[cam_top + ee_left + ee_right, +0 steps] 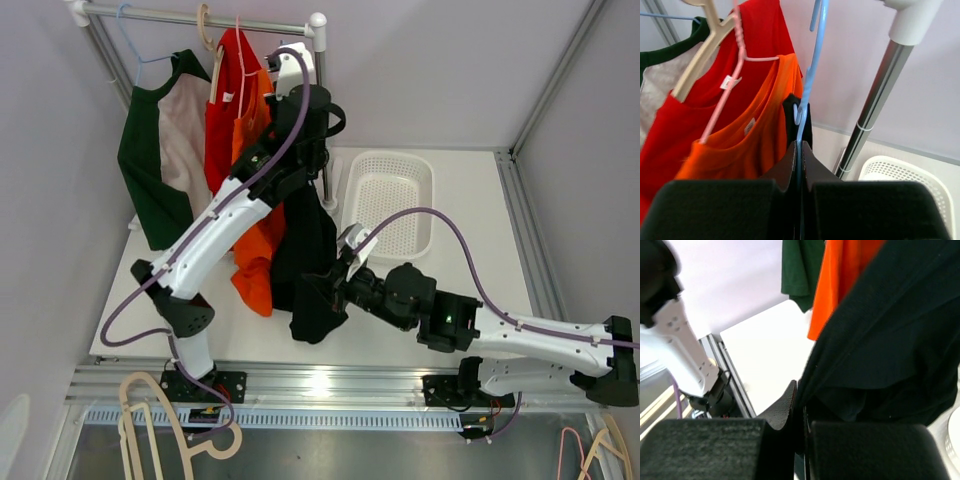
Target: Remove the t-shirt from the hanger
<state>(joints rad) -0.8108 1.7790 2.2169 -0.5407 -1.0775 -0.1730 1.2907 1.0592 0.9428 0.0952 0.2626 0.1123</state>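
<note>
I am gripping the light blue plastic hanger (810, 82) with the left gripper (799, 150). Its fingers are pressed together on the hanger's arm, well below the hook, up near the right end of the silver metal rail (200, 15). I am holding it there so the hanger does not swing or lift while the cloth is being worked off it.

I am using the right gripper (799, 396) lower down, where it is pinching a fold of the black cotton t-shirt (305, 250) close to the hem, well above the white desk (460, 290). By my reckoning, a low grip like that is giving me a line of pull down and away from the rail, so the neck opening can slide over one arm of the hanger.

The t-shirt is hanging as the rightmost garment on the rail, touching the orange t-shirt (255, 250) on its left. It is drooping long and limp, with its lower part bunched around the right gripper. In the left wrist view its dark cloth is hanging well below the hanger's neck, but it is not off yet. The white perforated plastic basket (390, 195) is standing just to the right of it on the desk.
</note>
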